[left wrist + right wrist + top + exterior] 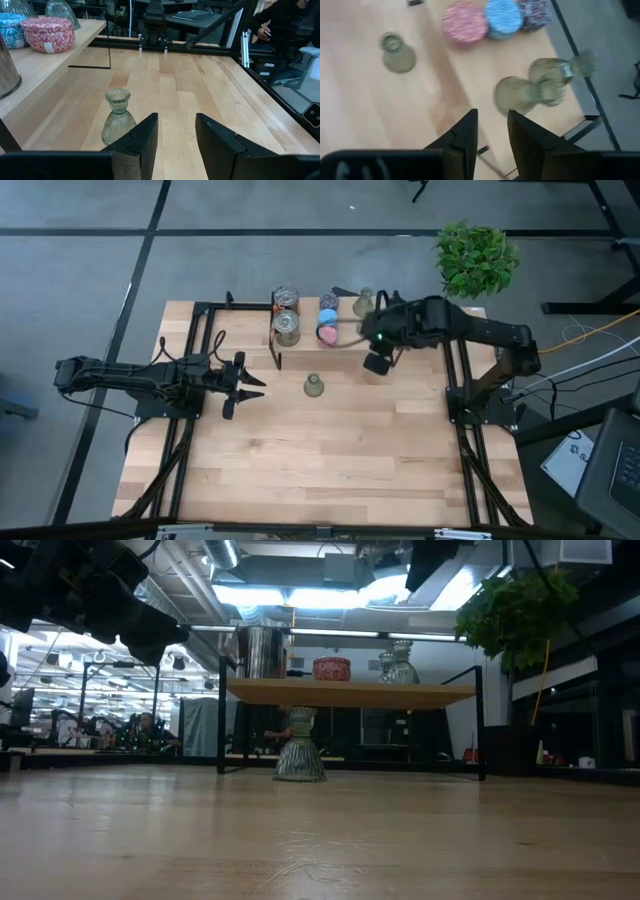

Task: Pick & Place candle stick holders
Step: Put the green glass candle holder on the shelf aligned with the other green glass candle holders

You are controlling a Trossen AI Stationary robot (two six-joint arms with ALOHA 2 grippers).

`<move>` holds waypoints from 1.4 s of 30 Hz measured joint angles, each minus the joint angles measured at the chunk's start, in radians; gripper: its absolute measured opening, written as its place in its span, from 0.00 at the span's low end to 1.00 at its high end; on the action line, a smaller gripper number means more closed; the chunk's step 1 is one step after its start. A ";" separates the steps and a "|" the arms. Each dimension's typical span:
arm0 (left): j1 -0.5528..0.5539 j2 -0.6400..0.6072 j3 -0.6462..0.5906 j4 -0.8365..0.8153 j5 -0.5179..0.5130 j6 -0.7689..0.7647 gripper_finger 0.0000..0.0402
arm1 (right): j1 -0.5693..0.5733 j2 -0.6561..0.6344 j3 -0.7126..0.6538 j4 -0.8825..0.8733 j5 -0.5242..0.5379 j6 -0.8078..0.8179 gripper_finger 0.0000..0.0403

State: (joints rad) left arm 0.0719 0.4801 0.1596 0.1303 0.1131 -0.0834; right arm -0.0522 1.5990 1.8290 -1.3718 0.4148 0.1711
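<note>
One olive-green vase-shaped holder (313, 385) stands upright on its base on the table, in front of a raised wooden shelf (350, 692); it also shows in the left wrist view (117, 115). On the shelf stand two silvery cans (287, 313), the purple (535, 12), blue (503, 15) and pink (465, 22) speckled holders, and two more green vases (535, 87). My left gripper (250, 385) hovers open just left of the table vase, which lies ahead of its fingers and a little to one side. My right gripper (492, 135) is open and empty above the shelf's right part, near the two vases.
A black pot with a green plant (476, 255) stands at the table's far right corner. Black frame rails (200, 340) run along the table's left and right sides. Bare wood (330, 460) fills the near half of the table.
</note>
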 joint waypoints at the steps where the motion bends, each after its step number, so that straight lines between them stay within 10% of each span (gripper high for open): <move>1: 0.000 0.000 0.000 0.000 0.000 0.000 0.32 | 0.022 0.000 -0.001 -0.010 0.000 0.008 0.27; 16: 0.000 0.000 0.000 0.000 0.000 0.000 0.32 | 0.365 0.001 -0.304 0.180 -0.111 0.092 0.20; 29: 0.000 0.000 0.000 0.000 0.000 0.000 0.32 | 0.542 0.002 -0.777 1.244 -0.113 -0.148 0.15; 42: 0.000 0.000 0.000 0.000 0.000 0.000 0.32 | 0.537 0.020 -0.781 1.311 -0.112 -0.099 0.15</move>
State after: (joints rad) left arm 0.0719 0.4802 0.1596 0.1303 0.1128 -0.0837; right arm 0.4843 1.6185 1.0477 -0.0608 0.3023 0.0723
